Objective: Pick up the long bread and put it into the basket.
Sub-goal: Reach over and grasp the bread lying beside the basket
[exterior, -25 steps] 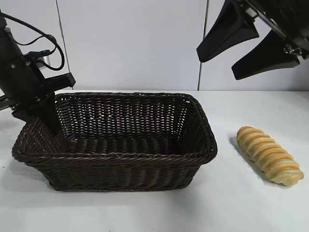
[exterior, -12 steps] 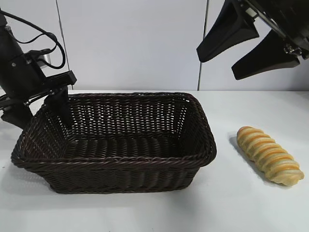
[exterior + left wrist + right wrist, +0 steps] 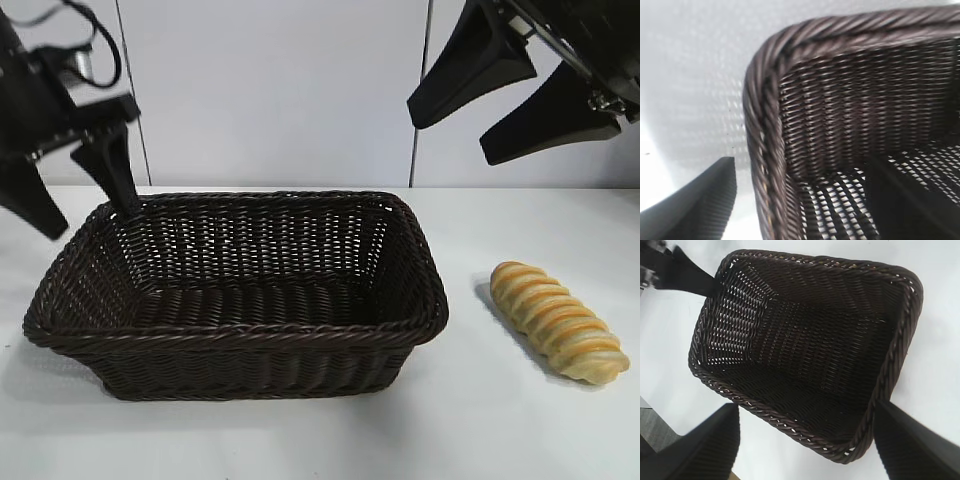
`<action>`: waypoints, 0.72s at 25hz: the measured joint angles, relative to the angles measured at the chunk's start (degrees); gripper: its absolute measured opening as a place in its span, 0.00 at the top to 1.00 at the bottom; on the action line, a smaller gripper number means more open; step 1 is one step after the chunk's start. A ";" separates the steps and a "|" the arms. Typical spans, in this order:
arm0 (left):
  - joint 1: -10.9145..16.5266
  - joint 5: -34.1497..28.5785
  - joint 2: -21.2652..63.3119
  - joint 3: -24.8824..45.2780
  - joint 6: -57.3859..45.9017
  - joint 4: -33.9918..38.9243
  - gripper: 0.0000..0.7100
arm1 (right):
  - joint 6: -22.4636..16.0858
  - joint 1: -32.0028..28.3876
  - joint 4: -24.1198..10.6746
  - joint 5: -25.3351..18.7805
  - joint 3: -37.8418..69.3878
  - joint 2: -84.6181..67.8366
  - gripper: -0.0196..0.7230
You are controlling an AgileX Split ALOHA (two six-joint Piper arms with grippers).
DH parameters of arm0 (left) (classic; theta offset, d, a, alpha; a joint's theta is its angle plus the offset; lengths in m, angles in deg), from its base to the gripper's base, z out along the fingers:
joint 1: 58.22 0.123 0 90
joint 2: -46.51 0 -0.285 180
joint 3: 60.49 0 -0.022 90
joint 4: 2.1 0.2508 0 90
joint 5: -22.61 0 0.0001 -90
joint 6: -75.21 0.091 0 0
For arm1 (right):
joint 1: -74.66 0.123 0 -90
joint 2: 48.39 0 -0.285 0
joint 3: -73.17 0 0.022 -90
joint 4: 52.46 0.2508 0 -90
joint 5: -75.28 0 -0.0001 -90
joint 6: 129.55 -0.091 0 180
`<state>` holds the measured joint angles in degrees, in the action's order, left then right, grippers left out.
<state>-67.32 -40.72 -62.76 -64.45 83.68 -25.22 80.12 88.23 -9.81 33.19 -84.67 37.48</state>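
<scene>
1. The left gripper [image 3: 78, 195] hangs open and empty over the basket's [image 3: 240, 330] left rim.
2. The right gripper [image 3: 455, 130] hangs open, empty, high.
3. The long bread [image 3: 558, 322] lies on the surface [image 3: 500, 430], right of the basket.

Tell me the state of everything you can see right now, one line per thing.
Basket: upright on the table, empty.
Bread: lying on the table right of the basket, apart from it, untouched.
Left gripper: open, empty, above the basket's left end, one finger over the rim.
Right gripper: open, empty, hanging high above the gap between basket and bread.
Table: white, bearing both.
</scene>
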 joint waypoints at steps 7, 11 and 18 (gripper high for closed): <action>-0.46 0.83 6.13 3.38 0.00 -3.12 0.26 | 0.00 0.00 0.00 -0.05 0.00 0.00 0.25; -2.28 5.33 11.01 11.00 0.06 -5.02 0.26 | 0.00 0.00 0.00 -0.05 0.00 0.00 0.25; -2.64 10.67 12.42 15.14 0.91 -11.47 0.26 | 0.00 0.00 0.00 -0.05 0.00 0.00 0.25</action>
<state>-69.96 -30.05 -50.34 -49.31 84.59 -36.69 80.12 88.23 -9.81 33.14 -84.67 37.48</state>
